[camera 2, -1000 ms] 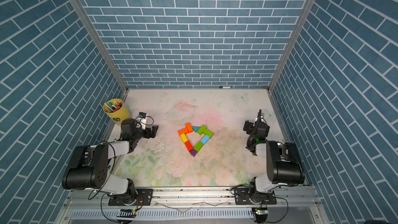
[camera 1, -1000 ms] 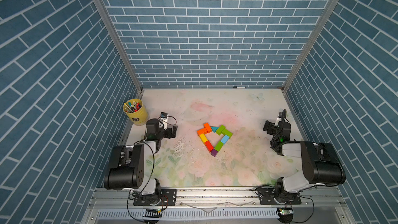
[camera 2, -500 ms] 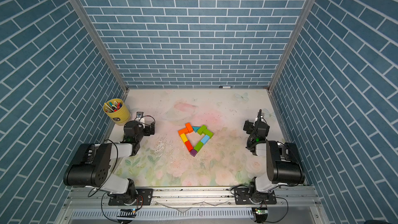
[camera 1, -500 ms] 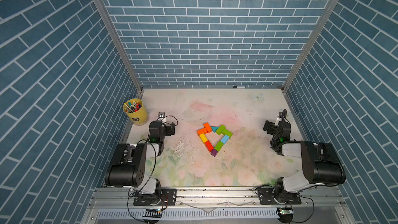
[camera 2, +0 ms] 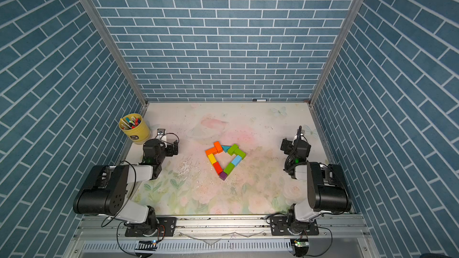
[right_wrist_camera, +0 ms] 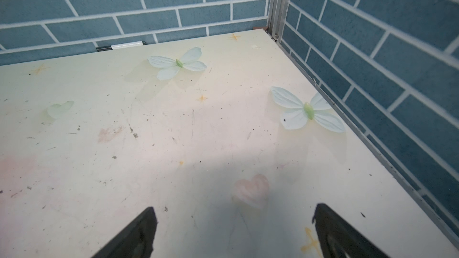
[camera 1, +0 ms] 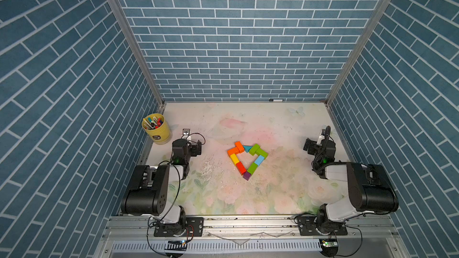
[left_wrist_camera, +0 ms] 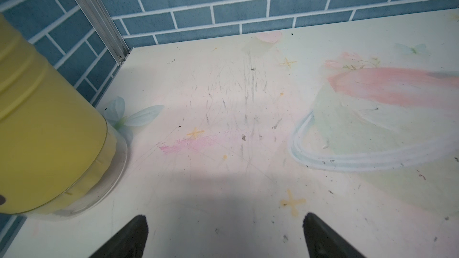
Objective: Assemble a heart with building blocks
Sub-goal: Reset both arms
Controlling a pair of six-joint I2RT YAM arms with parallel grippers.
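I work in a robot lab, inside a small test box. Three flat walls with a blue brick pattern stand close around me. Shiny metal posts hold the corners. My table has a flower picture on it, all scratched and worn. My left arm and my right arm are bolted to a metal rail at the front, and black wires hang loose from them. On the table are toy building blocks and a yellow cup of pens. A tiny part with a green light sits below the rail. I think it is a circuit board, but it is too small to be sure.
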